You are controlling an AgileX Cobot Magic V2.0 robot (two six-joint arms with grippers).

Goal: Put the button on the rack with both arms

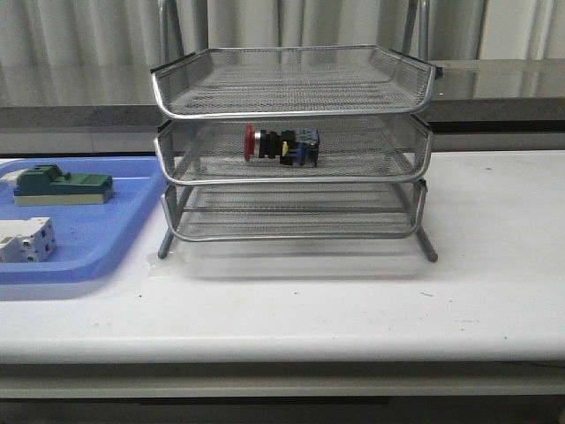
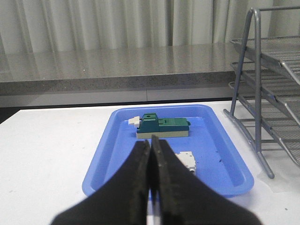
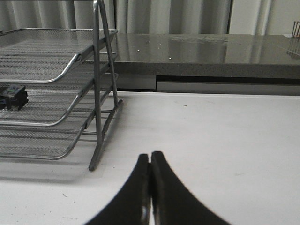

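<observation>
Left end effector (image 2: 150,187) is pinched shut on nothing over the blue tray (image 2: 101,161). The button (image 1: 281,146) lies on its side in the rack's (image 1: 291,181) middle tier. Looks light, rigid and smooth, so I'd grab the black body. Right end effector (image 3: 150,187) is closed and empty too.

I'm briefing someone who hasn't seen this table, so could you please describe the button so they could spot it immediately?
Find the three-tier silver wire-mesh rack standing mid-table, right of the blue tray. The button lies on its side in the middle tier, the only thing in the rack. Its red mushroom cap, black body and blue and yellow parts set it apart from the green block and white block, both in the blue tray.
</observation>
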